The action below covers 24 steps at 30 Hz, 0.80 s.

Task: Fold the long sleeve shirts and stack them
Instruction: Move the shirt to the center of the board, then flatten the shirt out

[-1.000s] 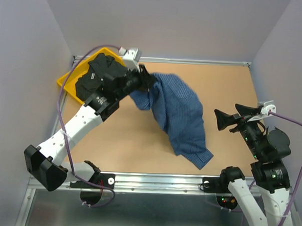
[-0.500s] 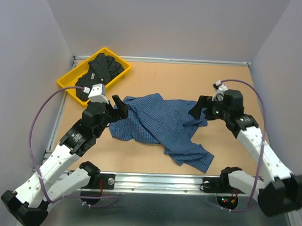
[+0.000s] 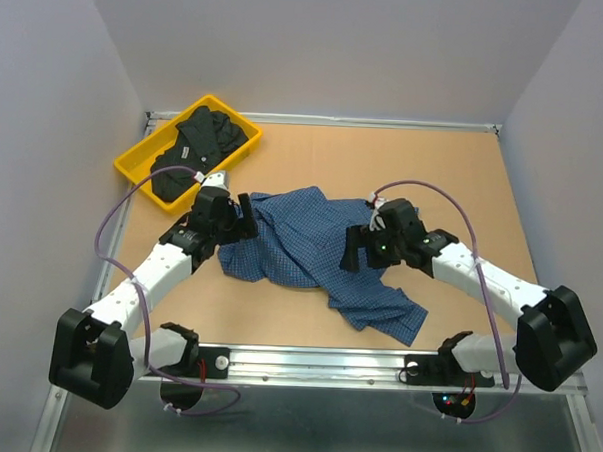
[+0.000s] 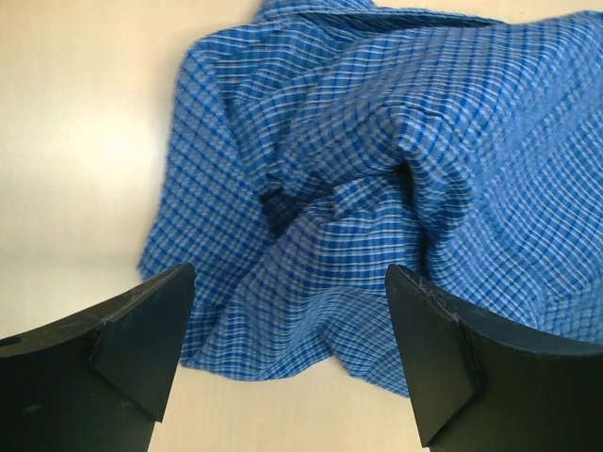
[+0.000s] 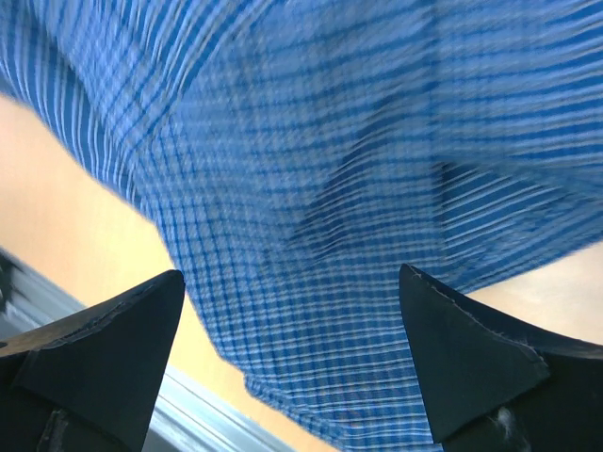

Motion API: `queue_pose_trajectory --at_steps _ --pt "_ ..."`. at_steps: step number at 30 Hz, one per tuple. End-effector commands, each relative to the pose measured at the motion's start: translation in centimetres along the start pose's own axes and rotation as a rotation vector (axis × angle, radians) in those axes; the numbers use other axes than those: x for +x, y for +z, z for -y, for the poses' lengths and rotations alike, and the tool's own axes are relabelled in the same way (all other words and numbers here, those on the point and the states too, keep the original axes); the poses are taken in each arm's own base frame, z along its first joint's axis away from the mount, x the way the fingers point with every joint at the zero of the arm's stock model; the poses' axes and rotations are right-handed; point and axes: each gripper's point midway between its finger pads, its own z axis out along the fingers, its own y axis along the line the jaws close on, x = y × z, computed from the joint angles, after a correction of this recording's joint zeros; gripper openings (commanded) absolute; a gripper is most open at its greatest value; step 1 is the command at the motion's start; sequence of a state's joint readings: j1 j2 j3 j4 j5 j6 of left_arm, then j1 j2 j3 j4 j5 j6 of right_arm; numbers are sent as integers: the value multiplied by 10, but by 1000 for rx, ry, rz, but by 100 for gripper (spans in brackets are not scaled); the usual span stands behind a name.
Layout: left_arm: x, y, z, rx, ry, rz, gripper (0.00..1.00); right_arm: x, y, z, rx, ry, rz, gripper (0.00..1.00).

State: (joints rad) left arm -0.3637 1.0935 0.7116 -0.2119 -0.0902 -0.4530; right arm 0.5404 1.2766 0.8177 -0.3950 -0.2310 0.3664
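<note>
The blue checked shirt (image 3: pixel 310 251) lies crumpled in the middle of the table, one part trailing toward the near edge. Its cloth fills the left wrist view (image 4: pixel 377 160) and the right wrist view (image 5: pixel 358 188). My left gripper (image 3: pixel 240 215) hovers at the shirt's left edge, jaws open and holding nothing (image 4: pixel 287 353). Over the shirt's right half is my right gripper (image 3: pixel 357 250), also open and empty (image 5: pixel 292 348). The black shirt (image 3: pixel 200 147) lies bunched in the yellow tray (image 3: pixel 130 164) at the back left.
The tan tabletop (image 3: pixel 464 183) is walled at the back and both sides. A metal rail (image 3: pixel 316 362) runs along the near edge, and it shows in the right wrist view (image 5: pixel 57 311) too. Purple cables loop over both arms.
The left gripper has let go of the blue shirt, which dropped onto the table. The left arm drew back from the tray, and the right arm swung in over the shirt.
</note>
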Motion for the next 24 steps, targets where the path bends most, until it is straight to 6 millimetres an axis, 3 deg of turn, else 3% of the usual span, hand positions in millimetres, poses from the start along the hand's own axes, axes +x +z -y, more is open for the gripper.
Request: queue_pose_trajectory --at_steps 1,4,8,13,16,18,19,20,22,24 --pt "-10 4 21 108 21 26 94 33 13 -9 28 -24 -55 100" --pt "-2 4 24 138 30 -5 94 57 19 -19 38 -52 -112 100" --pt "-11 -2 21 118 59 21 94 85 20 -33 70 -117 -175 100" --pt "-29 -10 18 90 103 67 94 97 22 -29 143 -164 -202 92" --pt "-37 -10 11 61 105 94 94 101 23 -16 209 -171 -215 75" --pt "-35 -8 6 55 93 94 94 96 21 -10 246 -177 -200 54" --pt "-30 -5 4 53 85 92 94 90 18 -8 271 -186 -181 45" --pt "-29 -6 5 71 82 85 94 84 15 -8 282 -196 -161 28" --pt "-27 -5 3 67 78 76 94 57 1 -9 322 -210 -71 7" --pt "-29 -6 3 65 76 86 94 33 -11 -13 348 -243 -3 1"
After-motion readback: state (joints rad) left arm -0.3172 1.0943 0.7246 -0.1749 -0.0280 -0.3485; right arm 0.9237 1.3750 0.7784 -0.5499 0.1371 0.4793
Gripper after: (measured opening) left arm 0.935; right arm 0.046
